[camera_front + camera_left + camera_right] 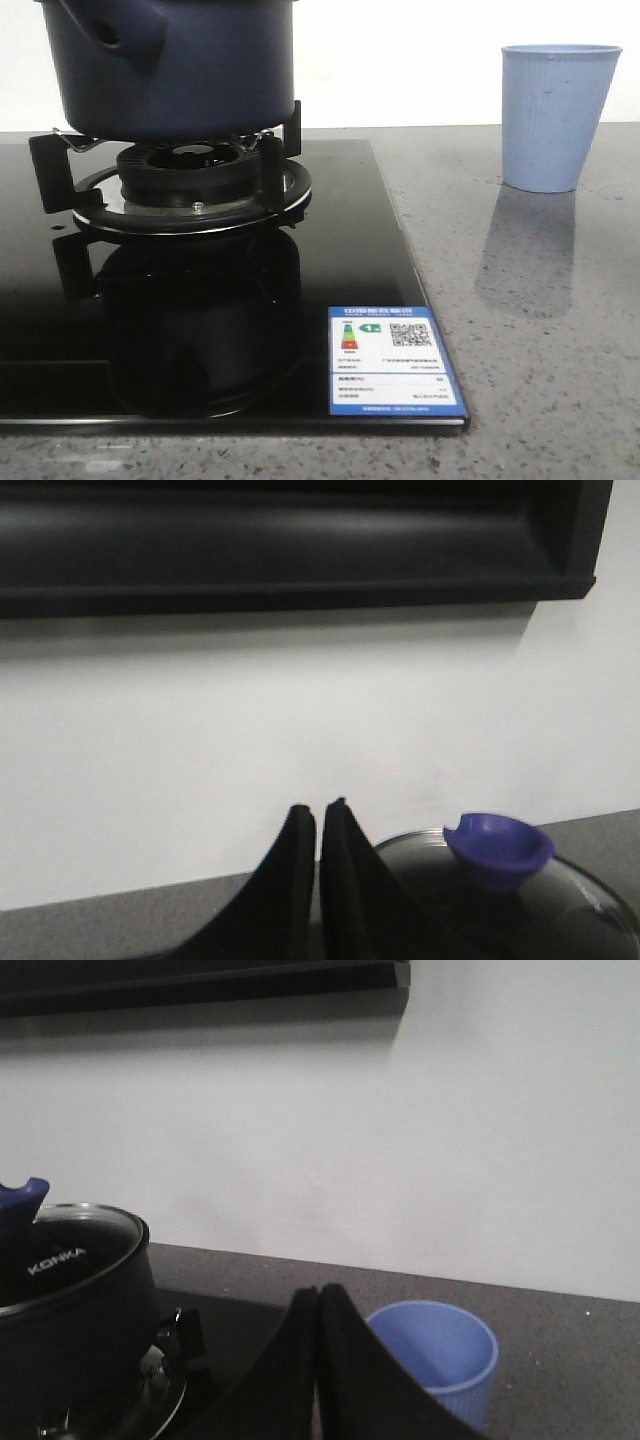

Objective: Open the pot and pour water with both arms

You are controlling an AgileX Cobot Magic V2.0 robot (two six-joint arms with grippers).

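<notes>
You had the pot seated on the burner's black pan supports, its navy wall filling the upper part of the front view and its thick side handle stub with the round hole turned toward the camera. The burner sat in a glossy black glass cooktop, which mirrored the pot; an energy label sticker lay at the cooktop's near corner, on the side away from the pot. On the grey speckled counter, well apart from the pot and off the glass, stood a pale blue ribbed cup, upright. Your left gripper showed its two black fingers pressed nearly together with nothing between them, hanging just beside the pot's glass lid, which was still on, its blue knob uppermost. Your right gripper was likewise closed and empty, sitting between the pot, whose lid read KONKA, and the cup. Neither gripper appeared in the front view.
</notes>
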